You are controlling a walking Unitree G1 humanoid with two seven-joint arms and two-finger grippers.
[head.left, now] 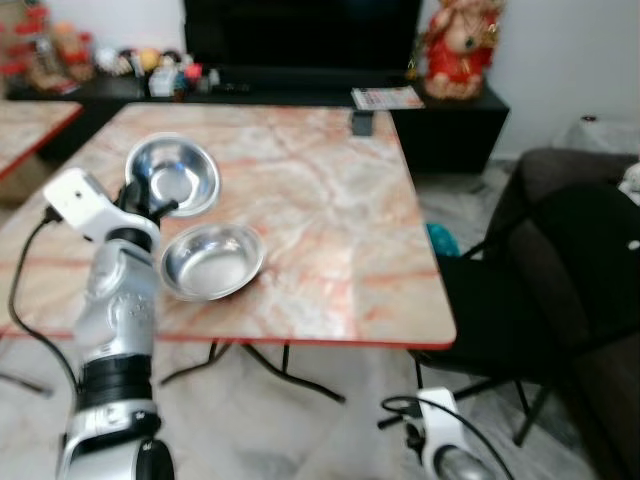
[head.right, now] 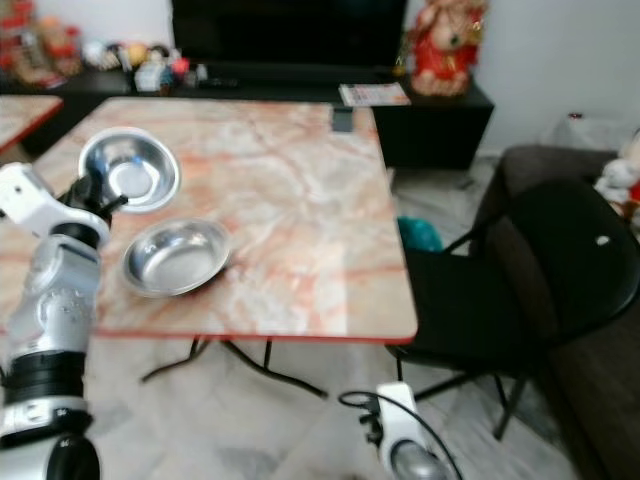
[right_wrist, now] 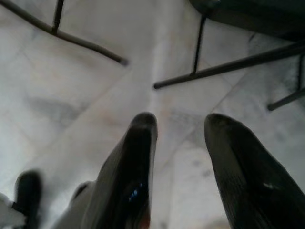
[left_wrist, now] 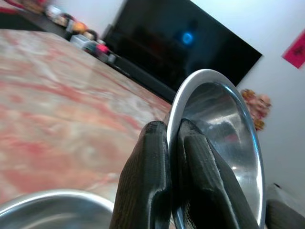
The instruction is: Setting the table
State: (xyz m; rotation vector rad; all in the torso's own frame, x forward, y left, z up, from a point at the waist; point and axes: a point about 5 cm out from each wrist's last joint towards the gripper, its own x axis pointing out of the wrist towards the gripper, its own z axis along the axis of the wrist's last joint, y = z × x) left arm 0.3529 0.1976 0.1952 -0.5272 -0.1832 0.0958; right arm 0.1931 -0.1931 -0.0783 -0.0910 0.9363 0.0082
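Note:
Two steel bowls are at the marble table's [head.left: 330, 210] left side. My left gripper [head.left: 160, 210] is shut on the near rim of the farther bowl [head.left: 172, 174], which is tilted up above the tabletop. In the left wrist view both black fingers [left_wrist: 152, 181] pinch that rim, with the bowl [left_wrist: 224, 143] standing on edge. The second bowl [head.left: 210, 260] lies flat near the front edge, just right of my left arm. My right gripper [right_wrist: 178, 131] hangs low over the floor, open and holding nothing.
A black chair [head.left: 530, 300] stands at the table's right side, with a dark sofa behind it. A small dark object [head.left: 362, 123] lies at the table's far edge. A low TV cabinet [head.left: 440, 110] holds a red figurine and a magazine. Table legs cross underneath.

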